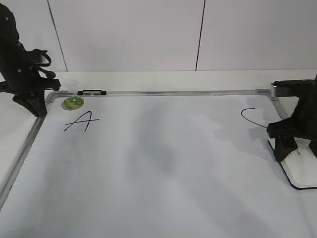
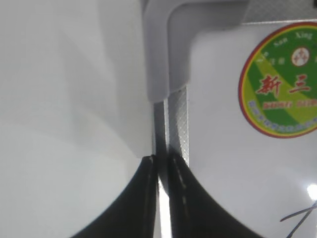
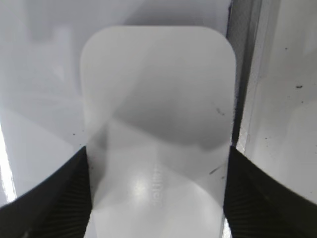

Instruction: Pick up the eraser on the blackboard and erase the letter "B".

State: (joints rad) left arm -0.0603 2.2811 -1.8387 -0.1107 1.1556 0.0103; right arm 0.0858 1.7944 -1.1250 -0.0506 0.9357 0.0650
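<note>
The blackboard [image 1: 173, 178] is a white board with a silver frame, and it fills the table. On it I see an "A" [image 1: 81, 121] at the left and a "C" curve [image 1: 250, 115] at the right. The letter "B" shows in no view; the middle of the board bears only faint grey smears. The eraser [image 1: 301, 173], a flat white block with a black underside edge, lies at the board's right edge. My right gripper [image 1: 295, 148] is shut on its far end. In the right wrist view the fingers [image 3: 158, 198] press both long sides of the eraser [image 3: 158, 89]. My left gripper [image 1: 37, 106] is shut and empty.
A round green sticker [image 1: 73, 103] sits near the board's top left corner and shows large in the left wrist view [image 2: 282, 79]. The left fingertips [image 2: 162, 163] rest on the left frame rail [image 2: 178, 114]. A black clip [image 1: 92, 92] sits on the top rail. A white wall stands behind.
</note>
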